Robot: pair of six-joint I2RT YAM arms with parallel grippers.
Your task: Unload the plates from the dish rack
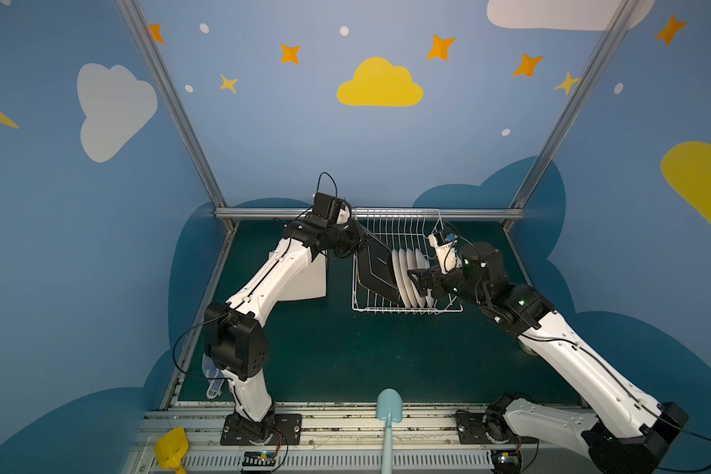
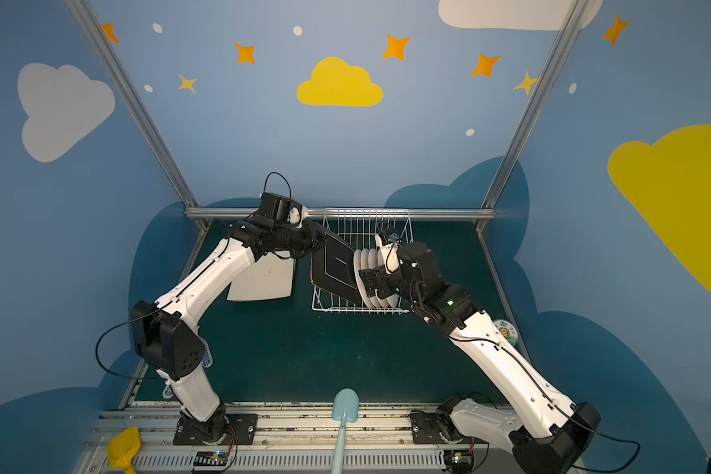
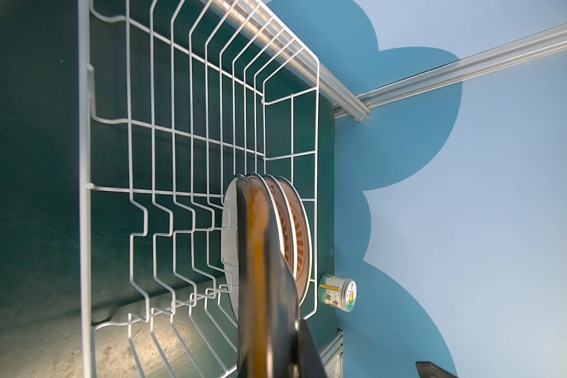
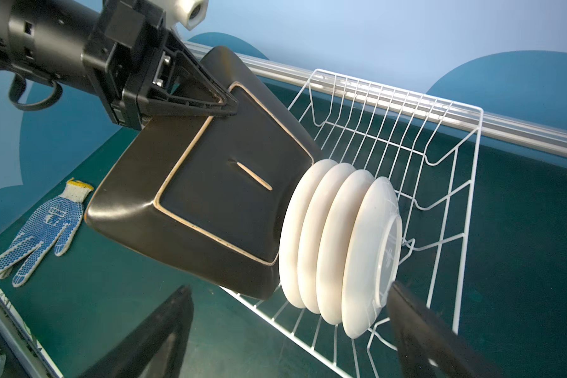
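Four round white plates (image 4: 337, 248): upright, packed together in the white wire dish rack (image 3: 84, 229), centre of both top views.
Black square glazed plate (image 4: 216, 203): tan-edged, tilted, touching them.
Left gripper (image 4: 225, 106): clamped on its corner.
Right gripper (image 1: 416, 279): wide, beside the plates.

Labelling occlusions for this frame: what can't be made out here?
- cream plate: both top views, left arm covers part; one or a stack, cannot tell.
- round plates: right wrist view shows only backs; in left wrist view the black plate hides most prints.
- black plate's lower edge: whether it touches the dish rack, no view settles.
- jar: label too small in every view.
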